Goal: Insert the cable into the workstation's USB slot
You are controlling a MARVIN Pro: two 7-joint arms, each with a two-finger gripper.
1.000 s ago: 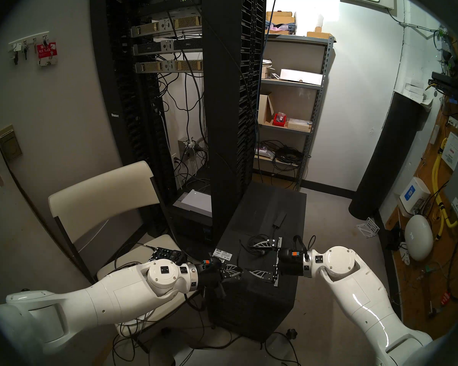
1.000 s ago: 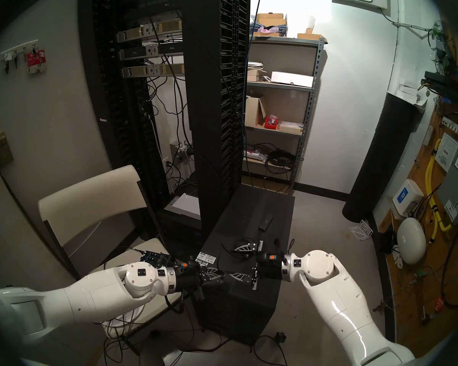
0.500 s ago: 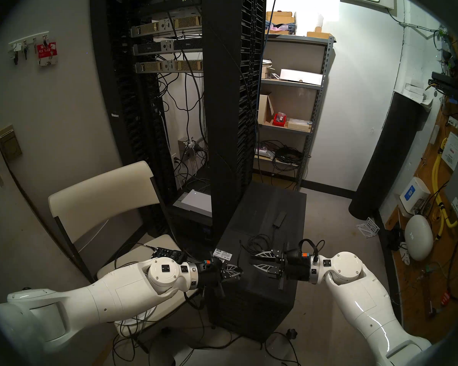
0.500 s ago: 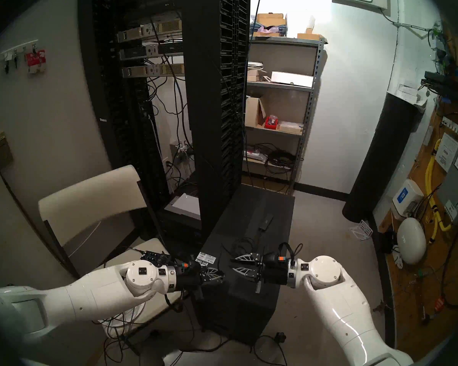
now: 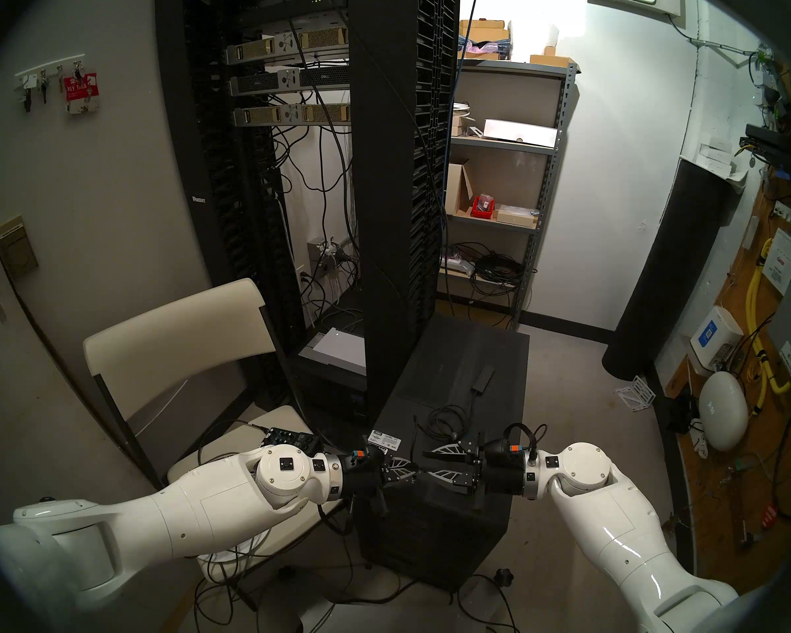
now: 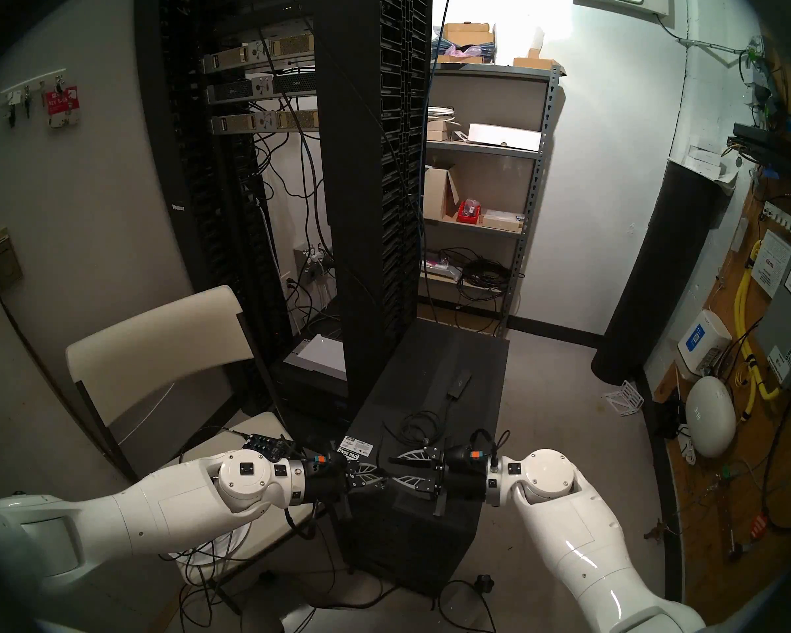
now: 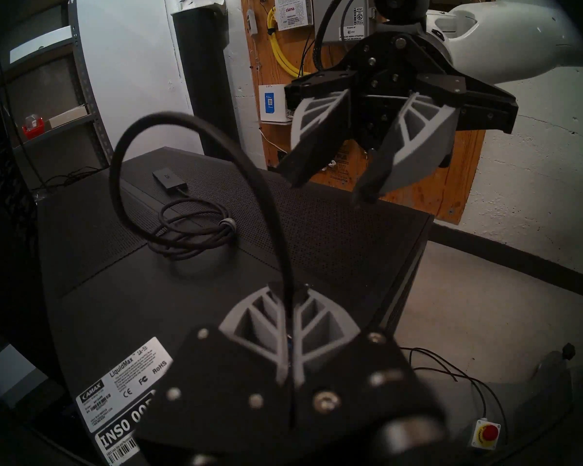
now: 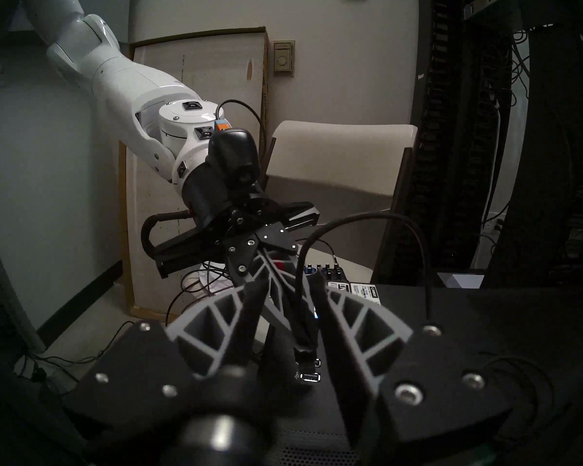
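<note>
Your left gripper (image 7: 288,299) is clamped shut on the cable (image 7: 196,146) near its plug end, so the slack arches up and back to the loose coil (image 5: 448,419) and adapter box (image 5: 482,378) lying farther along the top of the workstation (image 5: 453,518). Your right gripper (image 8: 288,307) faces it from the right with its jaws partly apart, just short of the left one's fingertips and holding nothing. That looks like a handover or regrip, with the USB slots (image 8: 308,376) on the near front edge just below.
</note>
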